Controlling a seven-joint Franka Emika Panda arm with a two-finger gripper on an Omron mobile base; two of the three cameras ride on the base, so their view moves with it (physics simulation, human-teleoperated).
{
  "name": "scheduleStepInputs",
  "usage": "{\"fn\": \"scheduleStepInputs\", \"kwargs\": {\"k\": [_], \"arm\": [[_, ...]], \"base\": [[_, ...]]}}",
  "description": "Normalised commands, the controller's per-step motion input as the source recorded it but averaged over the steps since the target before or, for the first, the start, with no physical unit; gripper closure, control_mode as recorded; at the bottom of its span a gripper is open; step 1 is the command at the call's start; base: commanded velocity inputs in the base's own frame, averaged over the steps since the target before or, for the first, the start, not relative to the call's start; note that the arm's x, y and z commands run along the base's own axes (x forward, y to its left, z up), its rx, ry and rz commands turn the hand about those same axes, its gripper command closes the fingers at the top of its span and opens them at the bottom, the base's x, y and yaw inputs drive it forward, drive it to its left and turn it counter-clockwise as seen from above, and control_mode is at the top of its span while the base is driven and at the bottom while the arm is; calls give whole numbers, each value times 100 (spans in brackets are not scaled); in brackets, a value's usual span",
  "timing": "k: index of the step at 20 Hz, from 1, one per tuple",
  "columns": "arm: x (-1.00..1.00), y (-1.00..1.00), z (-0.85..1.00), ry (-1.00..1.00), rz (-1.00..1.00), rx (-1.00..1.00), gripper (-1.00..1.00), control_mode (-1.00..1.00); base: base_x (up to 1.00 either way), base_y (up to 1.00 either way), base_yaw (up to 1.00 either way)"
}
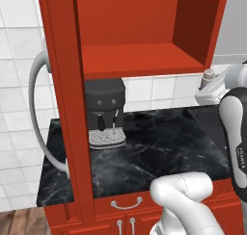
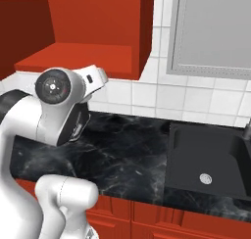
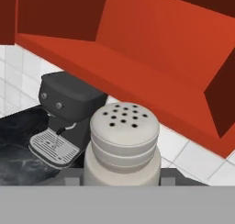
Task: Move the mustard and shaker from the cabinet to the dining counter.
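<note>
Pale shaker (image 3: 124, 140), perforated rounded top, sits in gripper (image 3: 121, 177).

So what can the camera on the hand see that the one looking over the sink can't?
The hand view alone shows the shaker up close, held between the gripper fingers, and a dark coffee machine beyond it. The right base view alone shows the black sink and a grey window panel. Both show the open red cabinet and the black marble counter.
</note>
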Motion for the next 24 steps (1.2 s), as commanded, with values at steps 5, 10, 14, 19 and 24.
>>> {"fn": "scheduleStepInputs", "kwargs": {"k": [5, 10, 14, 19, 24], "arm": [[-1, 0, -3, 0, -4, 0, 100, -100], [0, 3, -7, 0, 0, 0, 100, 100], [0, 0, 0, 0, 0, 0, 100, 100], [0, 0, 0, 0, 0, 0, 100, 100], [0, 0, 0, 0, 0, 0, 100, 100]], "base": [[0, 0, 0], [0, 9, 0], [-1, 17, 0], [-58, 14, 5], [-78, 38, 51]]}}
